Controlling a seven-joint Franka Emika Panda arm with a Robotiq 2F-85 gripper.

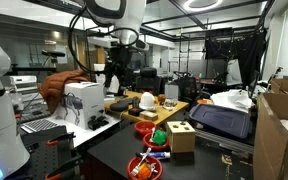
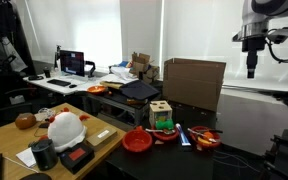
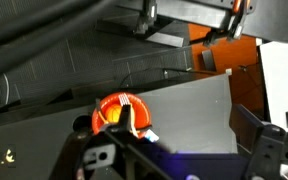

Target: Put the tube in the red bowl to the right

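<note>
Nothing is done yet: the hand (image 2: 252, 70) hangs high, jaws wide apart and empty, while the tube (image 2: 182, 133) seemingly lies on the desk (image 2: 169, 162), just left of the red bowl (image 2: 208, 146).

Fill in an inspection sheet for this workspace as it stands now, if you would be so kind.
Surface: dark table, crowded in the middle.
Job's things: three red bowls on the table, two with items in them; tube lying beside the bowls.
Clutter: wooden shape-sorter cube behind the bowls; cardboard box further back.
Grippers: tool hangs high above the table, far from the bowls; fully open.
Cables: dark cables loop beside the arm.
Surroundings: monitor on a desk, bright windows behind.
</note>
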